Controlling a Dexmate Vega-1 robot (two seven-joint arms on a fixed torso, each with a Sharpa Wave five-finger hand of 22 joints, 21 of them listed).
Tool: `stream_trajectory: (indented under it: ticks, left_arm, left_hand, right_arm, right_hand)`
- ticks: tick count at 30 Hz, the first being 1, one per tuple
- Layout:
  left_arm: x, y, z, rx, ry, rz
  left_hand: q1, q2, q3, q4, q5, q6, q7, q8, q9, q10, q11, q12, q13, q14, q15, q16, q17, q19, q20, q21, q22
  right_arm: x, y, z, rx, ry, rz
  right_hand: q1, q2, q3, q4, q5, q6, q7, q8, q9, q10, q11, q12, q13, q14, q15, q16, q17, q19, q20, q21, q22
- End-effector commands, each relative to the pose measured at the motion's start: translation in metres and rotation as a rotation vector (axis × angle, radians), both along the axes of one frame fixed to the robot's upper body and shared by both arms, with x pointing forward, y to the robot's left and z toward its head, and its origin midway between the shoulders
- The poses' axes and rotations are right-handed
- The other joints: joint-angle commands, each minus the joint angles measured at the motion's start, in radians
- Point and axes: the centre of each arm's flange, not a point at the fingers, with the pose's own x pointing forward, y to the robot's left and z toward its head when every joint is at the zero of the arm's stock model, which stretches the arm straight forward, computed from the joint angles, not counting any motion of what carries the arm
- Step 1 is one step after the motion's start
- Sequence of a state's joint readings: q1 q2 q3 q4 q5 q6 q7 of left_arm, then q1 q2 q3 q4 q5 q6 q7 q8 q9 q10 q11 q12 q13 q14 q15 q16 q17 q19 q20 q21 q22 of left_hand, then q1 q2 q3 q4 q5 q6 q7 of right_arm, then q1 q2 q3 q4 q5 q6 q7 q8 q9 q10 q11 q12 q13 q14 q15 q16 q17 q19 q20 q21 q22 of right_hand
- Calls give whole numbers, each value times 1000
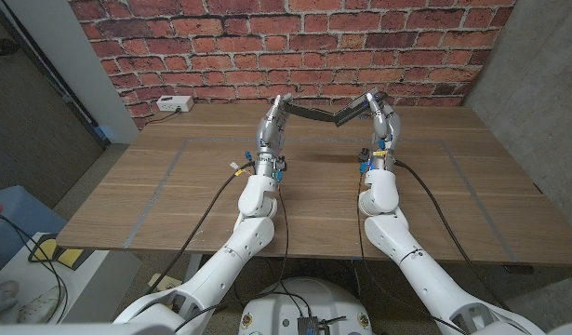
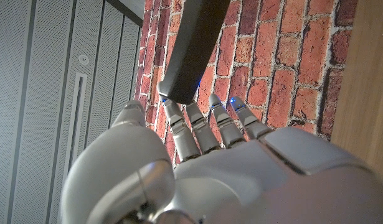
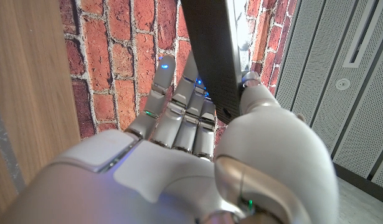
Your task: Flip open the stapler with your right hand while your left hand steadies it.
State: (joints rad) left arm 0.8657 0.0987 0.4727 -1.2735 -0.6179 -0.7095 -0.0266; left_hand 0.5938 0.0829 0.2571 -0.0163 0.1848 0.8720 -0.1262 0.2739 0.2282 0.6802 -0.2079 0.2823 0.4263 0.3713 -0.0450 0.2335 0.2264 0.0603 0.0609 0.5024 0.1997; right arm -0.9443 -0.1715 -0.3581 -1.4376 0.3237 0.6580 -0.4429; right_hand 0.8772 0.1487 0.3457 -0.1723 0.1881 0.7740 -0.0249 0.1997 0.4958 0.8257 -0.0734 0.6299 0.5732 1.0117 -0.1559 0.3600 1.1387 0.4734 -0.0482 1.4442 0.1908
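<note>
Currently the stapler (image 1: 325,115) is off the wooden table (image 1: 174,186), held up in the air between both hands at the far side, in front of the red brick wall (image 1: 220,46). It is flipped open into a shallow V: two dark arms meet at a hinge that hangs lowest, midway between the hands, and each arm rises outward to one hand.

Left hand (image 1: 272,126): raised, fingers closed around the left end of the stapler. In the left wrist view the left hand (image 2: 197,162) shows its palm side, fingers (image 2: 197,127) reaching up beside the dark bar of the stapler (image 2: 194,50), thumb on the other side of it. The bar's end sits just at the fingers. Grip reads as a hold on that arm.

Right hand (image 1: 382,126): raised to a similar height, holding the right end of the stapler. In the right wrist view the right hand (image 3: 197,168) has its fingers (image 3: 179,112) curled behind the flat dark arm of the stapler (image 3: 213,56), with the thumb pressed against the arm's near edge. A metal strip shows along one side of that arm.

A white box (image 1: 174,104) with a cable rests at the table's far left corner, well apart from both hands.
</note>
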Motion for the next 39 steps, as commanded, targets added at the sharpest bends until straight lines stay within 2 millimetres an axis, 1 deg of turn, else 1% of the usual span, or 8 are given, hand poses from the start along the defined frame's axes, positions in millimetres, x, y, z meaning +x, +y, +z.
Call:
stream_trajectory:
  ticks: [1, 8, 23, 29, 31, 32, 33, 39]
  left_arm:
    - [0, 0, 0, 68, 3, 65]
    - [1, 0, 1, 90, 2, 65]
    - [1, -1, 0, 90, 7, 61]
    - [0, -1, -1, 87, 9, 62]
    - [0, -1, -1, 86, 11, 61]
    - [0, -2, -1, 85, 11, 61]
    - [0, -2, -1, 83, 11, 61]
    - [-2, -2, -2, 80, 12, 61]
  left_hand:
    - [-31, 4, -6, 18, -2, 27, 14, 5, -1, 30, 2, 3, 1, -4, -146, 12, 6, -10, 9, -4, 3]
    - [-53, 2, -12, 24, -2, 85, 29, 27, 3, 75, -1, 11, 3, -7, -140, 15, 5, -15, 14, -9, 2]
    - [-62, -1, -15, 23, -3, 100, 36, 30, 2, 88, 0, 11, 4, -12, -134, 15, 4, -18, 15, -12, 2]
    - [-66, 0, -15, 23, -3, 125, 39, 38, 3, 99, 0, 12, 6, -12, -134, 16, 3, -18, 16, -13, 2]
    - [-66, 0, -15, 22, -3, 129, 43, 40, 3, 100, -1, 11, 6, -10, -134, 17, 3, -18, 17, -13, 2]
    - [-68, 1, -15, 21, -2, 145, 56, 46, 5, 103, -1, 11, 7, -11, -134, 18, 2, -17, 17, -14, 2]
    - [-68, 1, -15, 21, -2, 148, 60, 47, 5, 102, -1, 10, 7, -10, -133, 18, 2, -17, 16, -14, 2]
    - [-68, 2, -13, 19, -2, 152, 66, 50, 8, 107, -1, 10, 8, -10, -133, 18, 2, -17, 17, -14, 2]
  right_arm:
    - [2, 5, 4, 4, -11, 3]
    - [4, 9, 7, 30, -22, 22]
    - [8, 10, 7, 96, -24, 70]
    - [11, 10, 9, 132, -27, 100]
    - [12, 11, 10, 143, -27, 109]
    - [12, 11, 10, 147, -26, 113]
    - [12, 11, 9, 149, -27, 115]
    - [11, 10, 8, 163, -25, 127]
  right_hand:
    - [3, 7, 215, 91, 5, 54, -53, 6, 1, 95, -82, -2, 4, 10, -69, -1, 0, -2, -151, 5, -1]
    - [-3, 9, 216, 95, 7, 47, -57, 7, 7, 87, -85, -7, 3, 3, -68, -7, -3, -7, -151, 4, -2]
    - [-11, 11, 221, 100, 9, 41, -57, 8, 12, 83, -84, -10, 3, 1, -68, -11, -4, -9, -153, 3, -2]
    - [-12, 13, 224, 101, 10, 38, -57, 7, 14, 84, -85, -11, 2, 0, -69, -13, -4, -10, -153, 2, -3]
    - [-12, 14, 225, 101, 10, 37, -57, 8, 14, 84, -84, -12, 2, -1, -69, -14, -4, -10, -153, 2, -3]
    - [-13, 14, 225, 102, 10, 37, -57, 8, 14, 84, -85, -12, 3, 0, -68, -14, -5, -10, -153, 2, -3]
    - [-13, 14, 226, 102, 10, 37, -56, 8, 14, 85, -83, -12, 2, -1, -68, -14, -5, -10, -152, 2, -3]
    - [-14, 14, 228, 102, 11, 33, -57, 6, 14, 84, -85, -13, 3, -1, -68, -16, -5, -11, -153, 2, -3]
